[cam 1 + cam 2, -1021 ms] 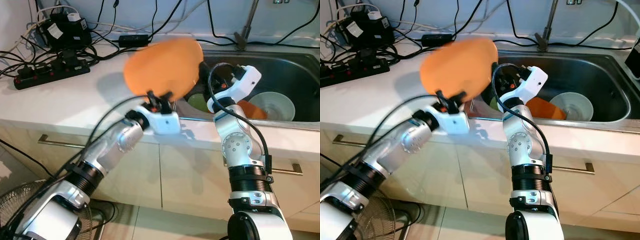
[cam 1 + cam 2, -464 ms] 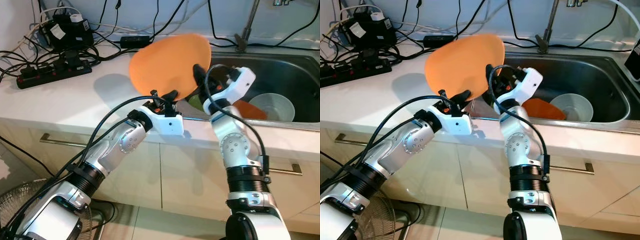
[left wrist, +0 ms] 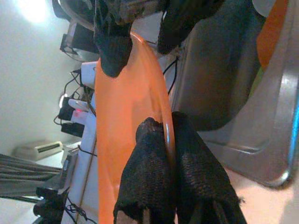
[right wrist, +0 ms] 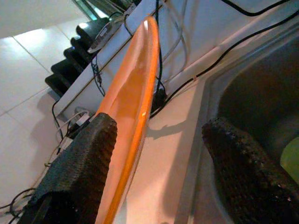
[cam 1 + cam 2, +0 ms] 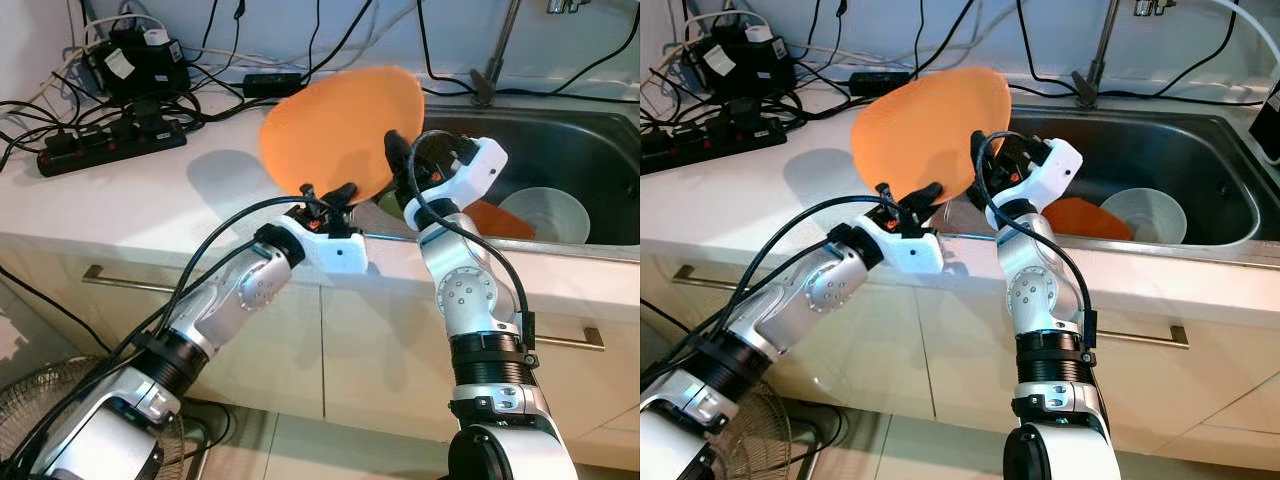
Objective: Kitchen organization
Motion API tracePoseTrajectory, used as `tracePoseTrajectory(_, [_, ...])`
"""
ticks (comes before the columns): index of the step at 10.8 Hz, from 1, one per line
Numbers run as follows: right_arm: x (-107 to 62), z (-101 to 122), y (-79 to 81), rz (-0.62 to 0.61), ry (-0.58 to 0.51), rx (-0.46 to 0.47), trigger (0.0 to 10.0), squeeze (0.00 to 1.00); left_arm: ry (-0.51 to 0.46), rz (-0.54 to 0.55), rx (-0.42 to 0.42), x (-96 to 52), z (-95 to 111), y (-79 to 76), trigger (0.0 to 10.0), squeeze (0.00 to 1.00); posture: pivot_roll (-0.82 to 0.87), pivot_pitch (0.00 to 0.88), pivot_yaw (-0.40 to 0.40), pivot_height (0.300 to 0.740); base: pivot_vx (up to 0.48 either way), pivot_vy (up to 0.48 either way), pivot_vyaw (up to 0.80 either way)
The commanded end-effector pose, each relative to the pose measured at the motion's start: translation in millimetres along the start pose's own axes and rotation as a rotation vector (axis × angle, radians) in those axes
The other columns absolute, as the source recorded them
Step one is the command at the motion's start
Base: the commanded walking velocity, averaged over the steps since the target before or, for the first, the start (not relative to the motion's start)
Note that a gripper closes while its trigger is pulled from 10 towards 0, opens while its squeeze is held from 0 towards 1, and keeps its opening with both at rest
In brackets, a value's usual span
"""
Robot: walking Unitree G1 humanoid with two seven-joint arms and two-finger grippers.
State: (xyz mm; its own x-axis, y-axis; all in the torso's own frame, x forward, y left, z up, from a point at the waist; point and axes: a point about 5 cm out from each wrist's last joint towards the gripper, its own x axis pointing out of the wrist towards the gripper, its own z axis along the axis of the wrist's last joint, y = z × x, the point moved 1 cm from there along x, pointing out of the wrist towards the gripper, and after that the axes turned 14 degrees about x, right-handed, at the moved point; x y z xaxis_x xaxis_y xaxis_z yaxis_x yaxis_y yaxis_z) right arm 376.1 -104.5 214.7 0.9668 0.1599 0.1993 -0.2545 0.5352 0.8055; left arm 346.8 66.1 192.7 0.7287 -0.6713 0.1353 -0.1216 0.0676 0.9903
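Orange plate (image 5: 340,130) held up on edge above the desk (image 5: 130,205), just left of the sink (image 5: 590,150), clear of both. Clamped at its lower rim by the left end effector (image 5: 326,194), fingers (image 3: 154,163) pressed together on either side of the rim in the left wrist view. Flanked at its right edge by the right end effector (image 5: 398,160), fingers spread wide: one finger (image 4: 79,163) close against the plate's face, the other well off it, so not gripping. Whether that near finger touched the plate, cannot tell.

Left in the sink: a white bowl (image 5: 545,212), another orange dish (image 5: 495,218) partly under it, and something green (image 5: 398,205) behind the right arm. Farther out on the desk, a power strip (image 5: 105,145) and a tangle of black cables (image 5: 150,95), near the wall.

Judged from this: early to middle of the job. One plate lifted and in hand, apparently mid-handover or being steadied, not yet set down anywhere. Dishes in the sink yet to be dealt with. No rack or shelf for the plate to be seen, so destination unclear.
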Motion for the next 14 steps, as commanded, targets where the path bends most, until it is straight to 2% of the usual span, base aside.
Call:
tracePoseTrajectory(1, [0.6, 1.7, 1.2, -0.008, -0.004, 0.030, 0.0, 0.00, 0.000, 0.043, 0.018, -0.6, -2.3, 9.8, 10.0, 0.00, 0.16, 0.000, 0.028, 0.740, 0.000, 0.000, 0.00])
tracePoseTrajectory(4, [1.0, 2.9, 2.5, -0.007, -0.002, 0.072, 0.0, 0.00, 0.008, 0.046, 0.025, 0.8, -4.7, 12.4, 10.0, 0.00, 0.16, 0.004, 0.029, 0.740, 0.000, 0.000, 0.00])
tracePoseTrajectory(14, [0.6, -5.3, 7.4, 0.024, 0.060, 0.065, 0.0, 0.00, 0.002, 0.025, 0.050, 2.0, -4.0, 11.3, 10.0, 0.00, 0.17, 0.013, 0.024, 0.740, 0.000, 0.000, 0.00])
